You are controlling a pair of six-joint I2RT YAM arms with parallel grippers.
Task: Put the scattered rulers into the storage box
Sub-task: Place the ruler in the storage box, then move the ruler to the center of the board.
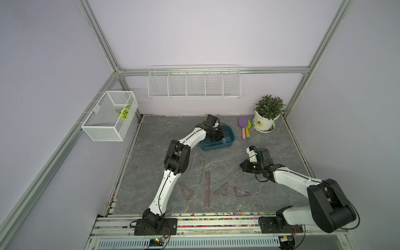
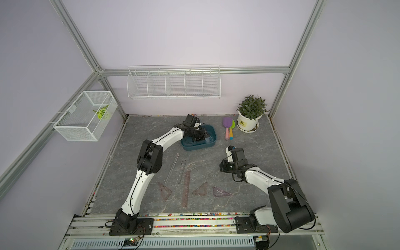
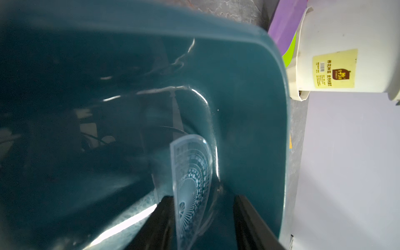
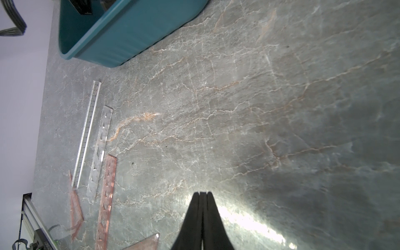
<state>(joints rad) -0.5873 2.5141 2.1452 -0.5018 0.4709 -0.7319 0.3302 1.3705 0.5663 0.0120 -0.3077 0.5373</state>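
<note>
Teal storage box point(image 1: 218, 147): one piece in, six left out.
Shows the bluish see-through protractor point(image 3: 191, 184) on edge inside, between the parted jaws of the left gripper point(image 3: 202, 198) (apparently let go); right gripper point(image 4: 202, 193) pinched shut, empty; three straight rulers point(image 1: 207, 188) and three triangles point(image 1: 221, 190) flat on the table point(image 4: 259, 108).

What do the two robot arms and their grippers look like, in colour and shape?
The left arm and right arm have smooth white shells, bulky black joints and thin black cables alongside. The left gripper and right gripper have plain black tapered fingers. I see no markings.
</note>
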